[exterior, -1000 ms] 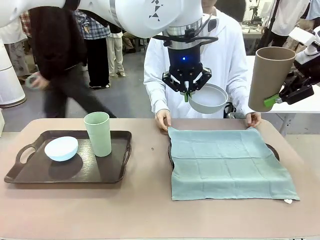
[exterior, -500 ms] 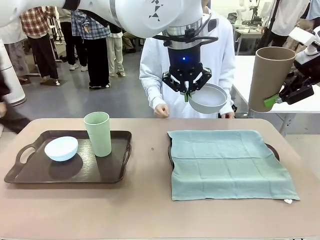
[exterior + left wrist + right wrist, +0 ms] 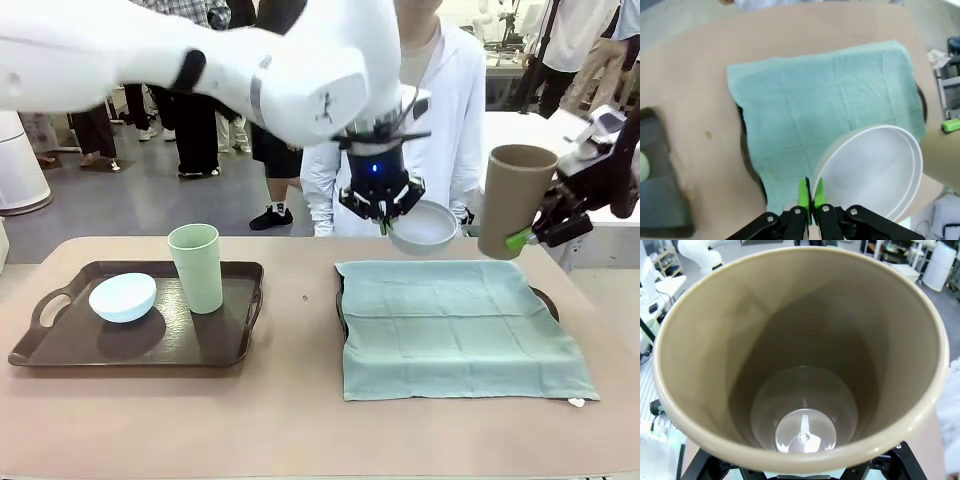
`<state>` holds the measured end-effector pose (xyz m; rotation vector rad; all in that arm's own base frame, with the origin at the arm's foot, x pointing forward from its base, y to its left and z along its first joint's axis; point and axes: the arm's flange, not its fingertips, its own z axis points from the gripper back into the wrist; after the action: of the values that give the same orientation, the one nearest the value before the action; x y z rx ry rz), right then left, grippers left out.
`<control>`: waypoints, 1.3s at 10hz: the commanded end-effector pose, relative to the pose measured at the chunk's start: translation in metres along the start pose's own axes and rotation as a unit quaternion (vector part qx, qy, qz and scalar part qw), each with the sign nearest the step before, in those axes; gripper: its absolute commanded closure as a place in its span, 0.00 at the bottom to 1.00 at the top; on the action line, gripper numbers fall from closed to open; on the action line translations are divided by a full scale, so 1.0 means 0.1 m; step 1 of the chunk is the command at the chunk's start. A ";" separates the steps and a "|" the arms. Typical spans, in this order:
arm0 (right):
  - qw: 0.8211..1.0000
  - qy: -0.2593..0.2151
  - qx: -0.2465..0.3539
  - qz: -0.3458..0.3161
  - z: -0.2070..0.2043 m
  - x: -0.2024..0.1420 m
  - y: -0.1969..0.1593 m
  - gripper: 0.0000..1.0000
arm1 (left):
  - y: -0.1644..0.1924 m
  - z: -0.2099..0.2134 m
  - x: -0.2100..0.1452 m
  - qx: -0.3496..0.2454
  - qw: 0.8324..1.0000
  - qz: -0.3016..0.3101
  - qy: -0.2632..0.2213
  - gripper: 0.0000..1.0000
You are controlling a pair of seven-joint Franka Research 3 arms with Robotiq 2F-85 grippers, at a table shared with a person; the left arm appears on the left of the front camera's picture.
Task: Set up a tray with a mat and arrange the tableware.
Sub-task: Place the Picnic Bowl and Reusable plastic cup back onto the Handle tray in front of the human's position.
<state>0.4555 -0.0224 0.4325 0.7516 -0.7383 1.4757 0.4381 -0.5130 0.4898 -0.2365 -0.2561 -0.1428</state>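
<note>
**Holding a bowl and a cup above the covered tray**

The left fingers [image 3: 803,192] are closed on the thin rim of the grey-white bowl [image 3: 424,226]. It hangs tilted in the air over the far edge of the green mat [image 3: 455,325], which lies spread on a dark tray [image 3: 545,298]. The right fingers [image 3: 517,240] grip the brown cup [image 3: 510,200] low on its wall. The cup is upright in the air, near the far right corner of the mat.

Both pieces look like matte plastic, so I judge them light, stiff and not fragile. The surface seems not very slippery. The rim is a good place to pinch the bowl, but it can swing there. The cup is tall and narrow at the foot, so it may tip on the soft cloth; a hold low on the wall suits it.

The bowl is round, shallow and plain. The cup has no handle and is empty inside. On a second tray [image 3: 130,350], at the left of the bench [image 3: 300,420], the pale blue bowl [image 3: 123,297] and the light green cup [image 3: 196,268] wait.
</note>
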 end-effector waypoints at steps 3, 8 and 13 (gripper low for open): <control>1.000 -0.019 0.002 0.004 -0.35 -0.38 -0.22 0.21 | 0.15 -0.50 0.02 0.018 0.999 0.005 0.050 0.96; 0.998 -0.023 -0.013 -0.064 -0.35 -0.59 -0.30 0.21 | 0.18 -0.63 -0.04 0.019 0.997 0.008 0.080 0.96; 0.999 -0.005 0.022 -0.049 -0.56 -0.96 -0.39 0.21 | 0.27 -1.01 0.02 0.004 0.997 -0.003 0.075 0.96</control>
<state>0.4859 -0.0310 0.3356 0.8215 -0.6943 1.3932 0.4635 -0.5138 0.3974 -0.1924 -0.1143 -0.1442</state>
